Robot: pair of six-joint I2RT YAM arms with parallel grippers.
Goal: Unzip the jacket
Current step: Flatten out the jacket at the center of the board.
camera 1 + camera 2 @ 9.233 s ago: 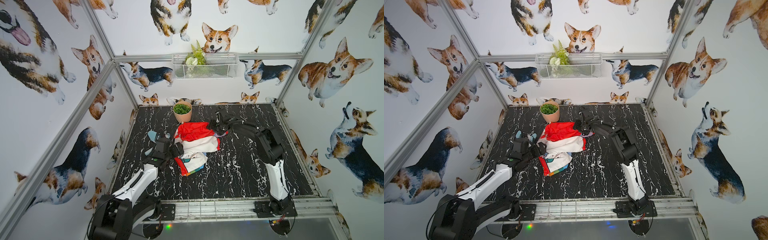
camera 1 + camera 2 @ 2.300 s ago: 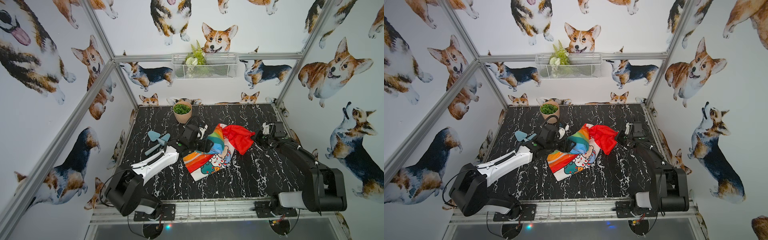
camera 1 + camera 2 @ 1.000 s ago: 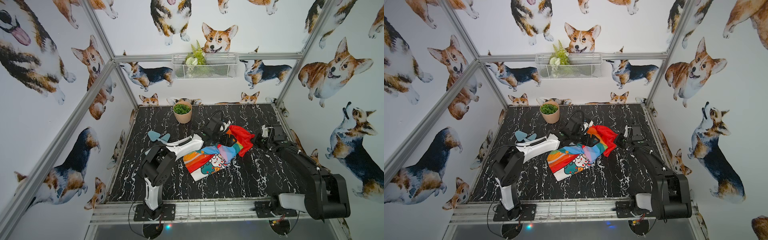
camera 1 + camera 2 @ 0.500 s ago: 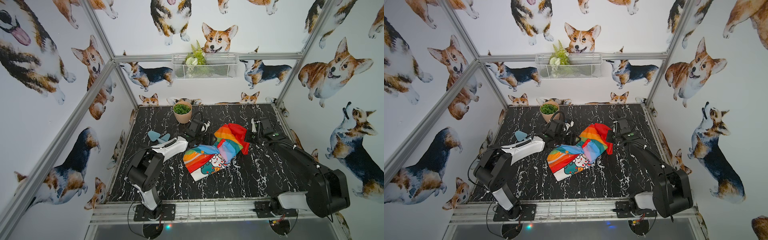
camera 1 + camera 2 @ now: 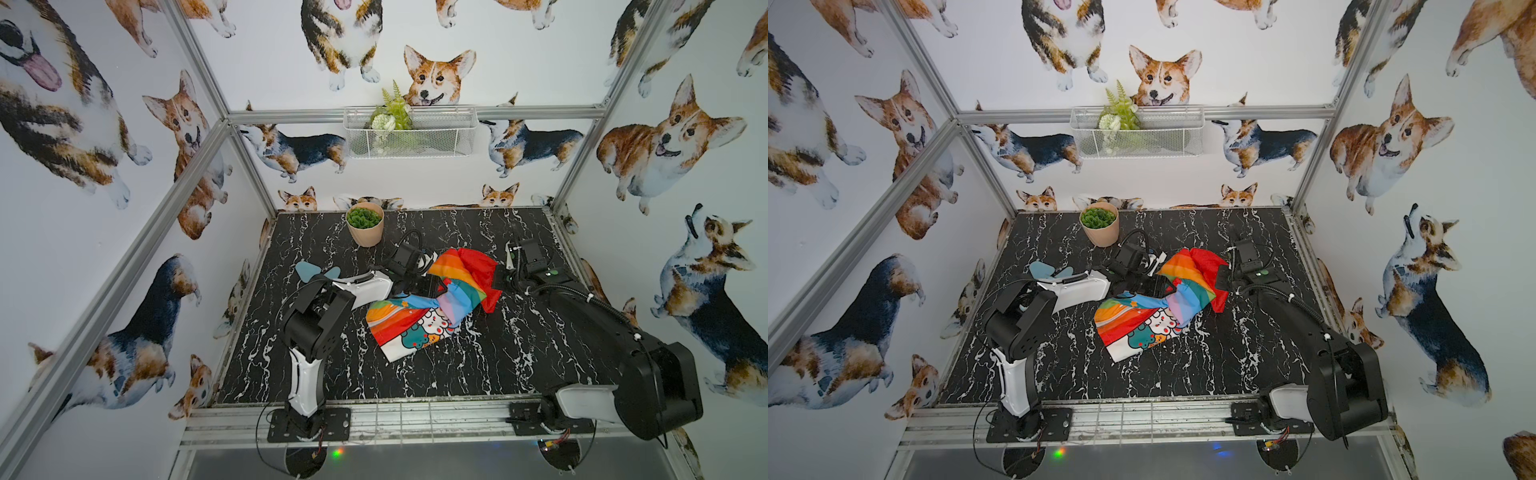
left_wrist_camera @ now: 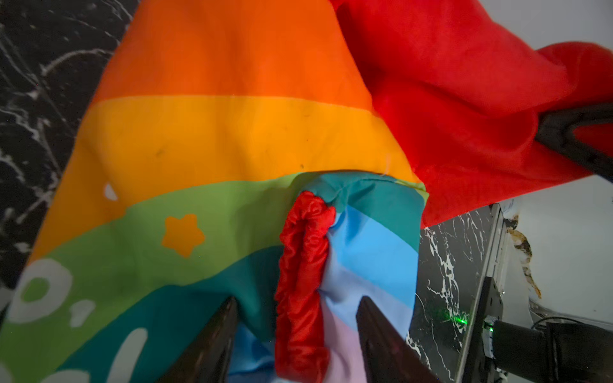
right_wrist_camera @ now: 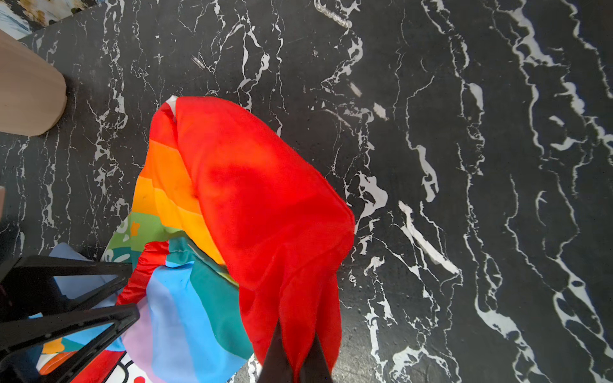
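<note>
Folds of the jacket (image 5: 415, 328) hide its zipper; hood (image 7: 265, 199) half-covers right gripper (image 7: 295, 348).

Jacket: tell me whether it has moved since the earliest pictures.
Yes. In both top views the jacket has shifted toward the right arm's side, away from the pot.

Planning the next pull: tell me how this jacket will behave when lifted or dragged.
Probably floppy: the jacket drapes in folds from the hood pinched in the right end effector. Likely light, since one pinch holds up that red cloth. It may bunch rather than slide when pushed, as the gathered sleeve cuff at the left end effector suggests.
</note>
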